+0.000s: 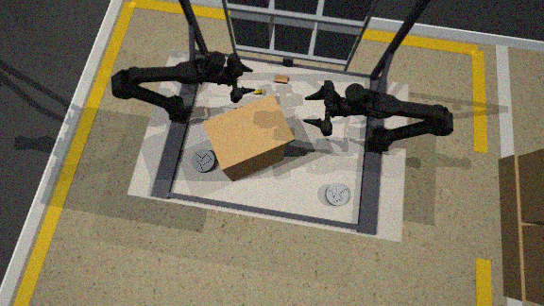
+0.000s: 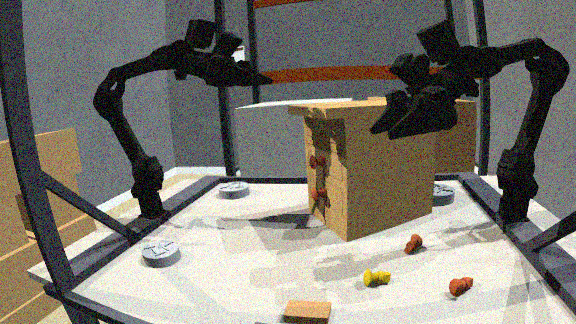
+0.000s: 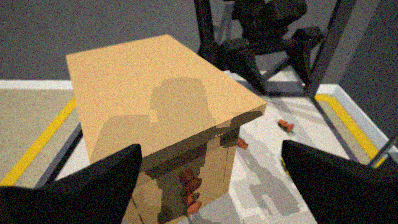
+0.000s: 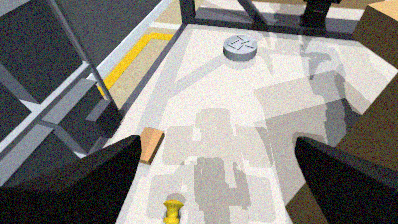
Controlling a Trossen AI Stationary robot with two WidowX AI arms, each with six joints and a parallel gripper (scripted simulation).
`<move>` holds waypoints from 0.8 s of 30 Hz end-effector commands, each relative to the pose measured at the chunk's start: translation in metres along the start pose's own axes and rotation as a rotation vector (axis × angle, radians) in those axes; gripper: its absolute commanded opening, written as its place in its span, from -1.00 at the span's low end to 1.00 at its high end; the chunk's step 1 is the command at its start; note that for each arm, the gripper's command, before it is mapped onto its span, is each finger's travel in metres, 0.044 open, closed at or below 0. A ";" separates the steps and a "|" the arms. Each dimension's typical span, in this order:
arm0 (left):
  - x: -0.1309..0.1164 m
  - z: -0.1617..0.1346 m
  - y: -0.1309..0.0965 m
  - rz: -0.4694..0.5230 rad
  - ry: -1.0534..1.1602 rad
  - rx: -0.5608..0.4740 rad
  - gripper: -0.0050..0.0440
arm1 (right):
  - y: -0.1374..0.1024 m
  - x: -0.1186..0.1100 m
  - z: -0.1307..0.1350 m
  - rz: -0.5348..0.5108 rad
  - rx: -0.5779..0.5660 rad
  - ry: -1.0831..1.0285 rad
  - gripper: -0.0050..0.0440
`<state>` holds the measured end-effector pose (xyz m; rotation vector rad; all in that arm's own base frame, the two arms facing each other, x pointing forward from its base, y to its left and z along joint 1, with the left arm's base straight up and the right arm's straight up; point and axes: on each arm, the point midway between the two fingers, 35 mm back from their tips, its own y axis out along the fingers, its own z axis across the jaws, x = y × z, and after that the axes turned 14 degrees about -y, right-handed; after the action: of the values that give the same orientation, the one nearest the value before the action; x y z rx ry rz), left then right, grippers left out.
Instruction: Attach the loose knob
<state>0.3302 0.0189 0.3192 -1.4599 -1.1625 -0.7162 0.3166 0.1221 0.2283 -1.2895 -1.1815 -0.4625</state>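
Note:
The wooden cabinet (image 1: 247, 137) (image 2: 390, 180) (image 3: 120, 85) stands upright. Red knobs (image 2: 317, 161) (image 3: 194, 206) sit on its front; the top drawer looks shut, its hole lost in shadow. A yellow knob (image 1: 259, 92) (image 2: 376, 278) (image 4: 173, 212) and two red knobs (image 2: 413, 244) (image 2: 460, 286) lie loose behind the cabinet. My right gripper (image 1: 253, 80) (image 4: 217, 143) is open and empty, tilted down above the loose knobs' area, the yellow one near its fingers in the top view. My left gripper (image 1: 306, 110) (image 3: 211, 149) is open and empty, high on the drawer side.
A small wooden block (image 1: 281, 78) (image 2: 307, 311) (image 4: 152, 145) lies near the table's edge, close to the yellow knob. Grey discs (image 1: 205, 161) (image 1: 337, 195) (image 2: 160, 253) (image 4: 240, 47) lie around the cabinet. Dark frame rails and posts bound the table.

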 end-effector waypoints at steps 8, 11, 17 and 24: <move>0.020 0.006 0.000 0.134 -0.015 0.075 0.84 | -0.002 -0.047 0.003 0.300 -0.014 0.103 0.84; 0.021 0.007 0.002 0.170 -0.016 0.091 0.84 | -0.005 -0.064 0.004 0.397 -0.023 0.129 0.84; 0.019 0.008 0.004 0.189 -0.013 0.091 0.84 | -0.013 -0.086 0.005 0.525 -0.040 0.160 0.84; 0.017 0.000 0.011 0.146 0.062 -0.129 0.84 | -0.023 -0.114 0.006 0.728 -0.046 0.141 0.84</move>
<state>0.3454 0.0264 0.3264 -1.5441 -0.9929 -0.6175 0.2531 0.0856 0.1392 -1.5558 -0.5638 -0.1042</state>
